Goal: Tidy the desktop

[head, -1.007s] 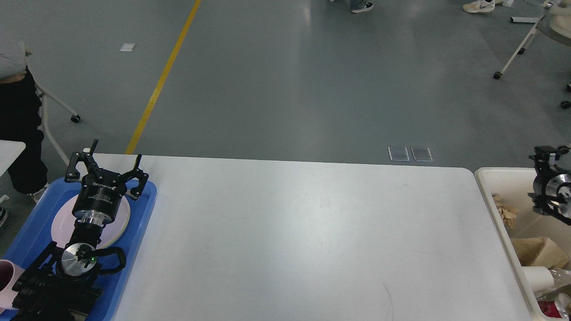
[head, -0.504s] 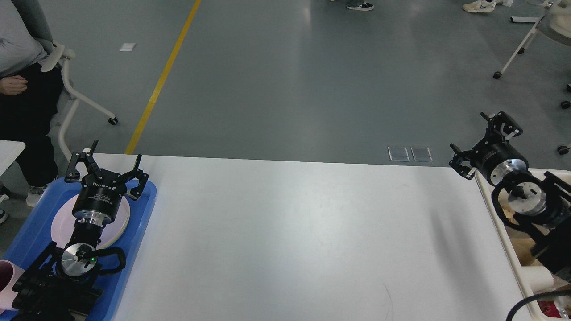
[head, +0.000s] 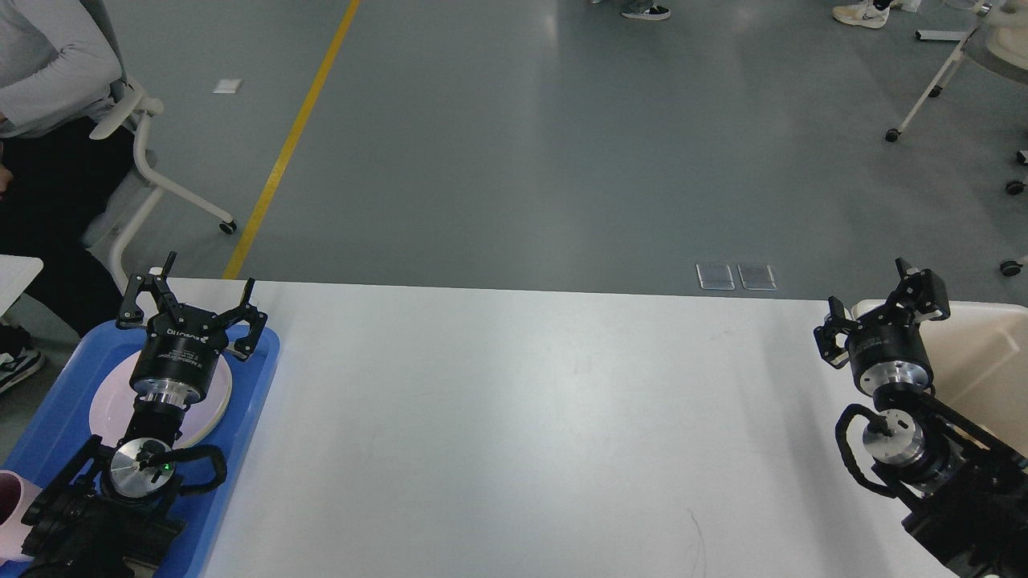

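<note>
Head view. Worktop [head: 522,433]: white, fills the centre and lower frame. Left gripper [head: 191,301]: at 9 o'clock, fingers spread wide, holding nothing, above white plate [head: 104,409] in blue tray [head: 249,385]. Right gripper [head: 882,309]: at 3 o'clock, fingers parted, holding nothing, beside cream bin [head: 980,361].

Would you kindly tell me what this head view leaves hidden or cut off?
- Cream bin: its contents are hidden behind the right arm, and its right side is cut by the frame edge.
- White plate: its middle is hidden by the left gripper.
- Pink object: cut off at the left edge.
</note>
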